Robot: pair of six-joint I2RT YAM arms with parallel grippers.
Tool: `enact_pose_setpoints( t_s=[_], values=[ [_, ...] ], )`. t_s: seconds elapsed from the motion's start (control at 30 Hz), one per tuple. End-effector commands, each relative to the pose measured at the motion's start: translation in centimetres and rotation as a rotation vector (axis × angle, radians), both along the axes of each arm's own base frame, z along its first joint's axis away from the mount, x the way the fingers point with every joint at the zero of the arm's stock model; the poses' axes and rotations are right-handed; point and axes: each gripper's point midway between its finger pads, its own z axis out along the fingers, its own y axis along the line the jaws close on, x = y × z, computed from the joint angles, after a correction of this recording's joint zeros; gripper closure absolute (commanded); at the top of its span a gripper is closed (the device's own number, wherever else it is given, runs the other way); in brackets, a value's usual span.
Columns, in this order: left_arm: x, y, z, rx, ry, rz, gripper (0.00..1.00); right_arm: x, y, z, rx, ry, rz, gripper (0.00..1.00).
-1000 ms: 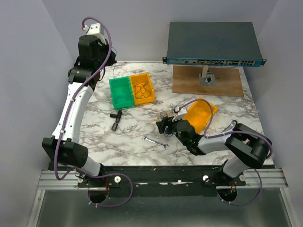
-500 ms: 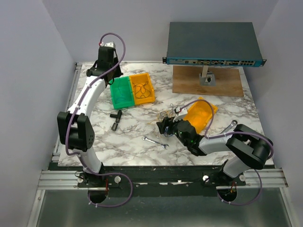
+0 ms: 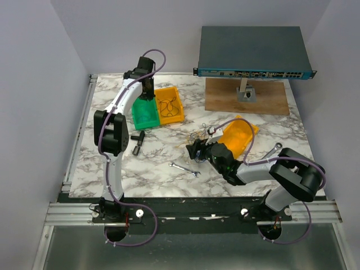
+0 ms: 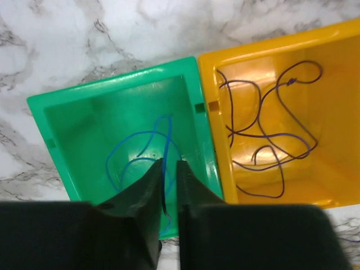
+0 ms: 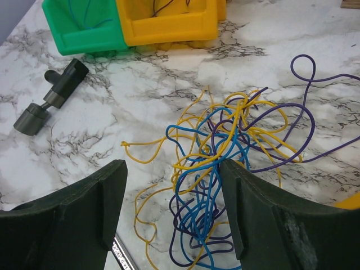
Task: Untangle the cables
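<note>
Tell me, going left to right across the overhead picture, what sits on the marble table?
Green plastic bin → yellow-orange plastic bin → tangle of thin coloured cables → tilted orange bin.

Left hand (image 4: 169, 169) came down from high above the green bin (image 4: 73, 129) to just above it, blue cable (image 4: 138, 138) pinched.

Cables (image 5: 222, 149), thin blue, yellow, purple strands, tangled heap on tabletop (image 5: 112, 118)

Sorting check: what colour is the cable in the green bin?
Blue cable, clearest in the left wrist view.
</note>
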Motion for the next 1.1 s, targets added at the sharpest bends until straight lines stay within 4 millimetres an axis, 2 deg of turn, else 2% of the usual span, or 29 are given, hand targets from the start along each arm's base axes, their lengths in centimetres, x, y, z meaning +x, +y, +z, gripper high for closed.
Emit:
enact_pose_setpoints(
  t_s=[0.0, 0.03, 0.13, 0.17, 0.27, 0.33, 0.4, 0.5, 0.57, 0.67, 0.77, 0.9, 1.0, 1.07],
  values=[
    [-2.9, 0.0, -0.6, -0.006, 0.138, -0.018, 0.73, 0.0, -0.2, 1.0, 0.026, -0.029, -0.009, 0.26],
    [-3.0, 0.1, -0.2, -0.008, 0.132, -0.011, 0.70, 0.0, -0.2, 1.1, 0.027, -0.031, -0.011, 0.26],
    [-3.3, 0.3, 2.0, -0.019, 0.089, 0.008, 0.42, 0.1, -0.2, 1.0, 0.025, -0.031, -0.014, 0.26],
    [-3.5, 0.3, 2.8, -0.024, 0.074, 0.011, 0.38, 0.0, -0.2, 1.1, 0.025, -0.032, -0.014, 0.26],
    [-4.6, -0.3, 6.3, -0.075, 0.011, -0.001, 0.31, 0.1, -0.4, 1.1, 0.018, -0.035, -0.021, 0.26],
    [-6.1, -1.3, 8.3, -0.120, -0.023, -0.027, 0.28, 0.3, -0.6, 1.3, 0.011, -0.043, -0.035, 0.26],
    [-8.2, -3.1, 9.6, -0.166, -0.063, -0.071, 0.25, 0.5, -1.1, 1.4, -0.007, -0.042, -0.059, 0.26],
    [-12.4, -6.8, 10.6, -0.270, -0.147, -0.172, 0.19, 1.1, -2.2, 1.4, -0.021, -0.040, -0.132, 0.26],
    [-14.5, -8.7, 10.4, -0.339, -0.203, -0.220, 0.18, 1.3, -2.8, 1.2, -0.027, -0.029, -0.166, 0.28],
    [-16.9, -10.6, 8.7, -0.447, -0.235, -0.261, 0.19, 1.1, -2.8, 0.7, -0.018, 0.031, -0.162, 0.29],
    [-19.0, -12.6, 6.3, -0.527, -0.237, -0.342, 0.23, 1.0, -2.9, 1.7, 0.037, 0.047, -0.114, 0.32],
    [-20.6, -14.3, 3.3, -0.498, -0.196, -0.435, 0.26, 0.7, -3.3, 3.0, 0.050, 0.094, -0.058, 0.34],
    [-21.5, -15.3, 1.5, -0.472, -0.164, -0.496, 0.29, -1.3, -2.8, 3.4, 0.045, 0.140, 0.044, 0.37],
    [-21.9, -16.0, 0.5, -0.459, -0.146, -0.537, 0.30, -3.1, -2.1, 2.8, 0.020, 0.190, 0.141, 0.37]
  ],
)
